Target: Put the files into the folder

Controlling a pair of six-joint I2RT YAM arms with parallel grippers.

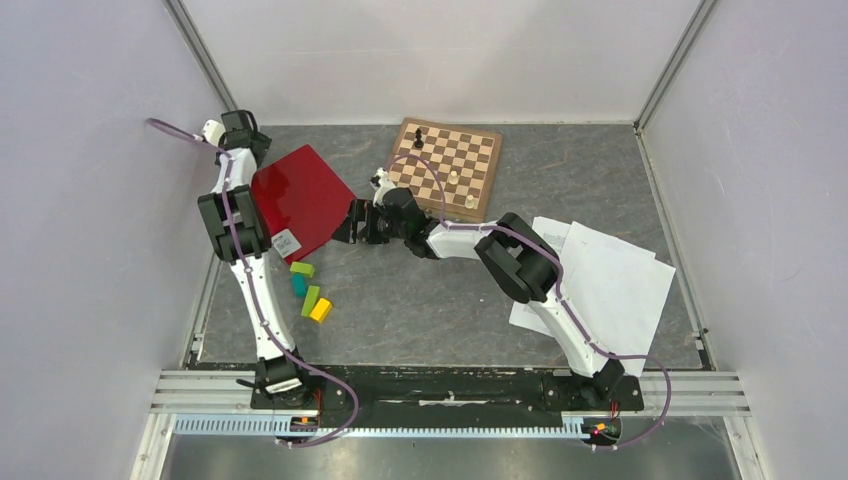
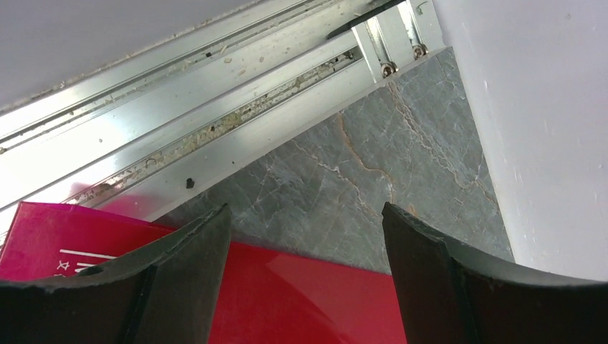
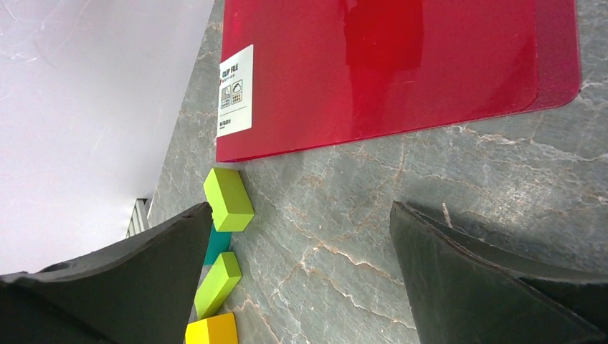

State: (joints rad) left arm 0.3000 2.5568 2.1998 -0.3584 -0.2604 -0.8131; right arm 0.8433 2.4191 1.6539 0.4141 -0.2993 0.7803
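left fingers [image 2: 172,287] spread, empty | right fingers [image 3: 466,287] spread, empty | blocks [image 1: 311,300] just beside folder [image 1: 300,195] | chessboard [image 1: 452,165] farther back

I'm seeing a grey marbled bench [image 1: 420,300] here. The red folder [image 1: 300,195] is lying left-rear, with a chessboard [image 1: 455,165] holding a few pieces at the back middle. Loose white sheets [image 1: 620,285] overlap on the right, and four coloured blocks [image 1: 310,290] sit just beside the folder's label corner.
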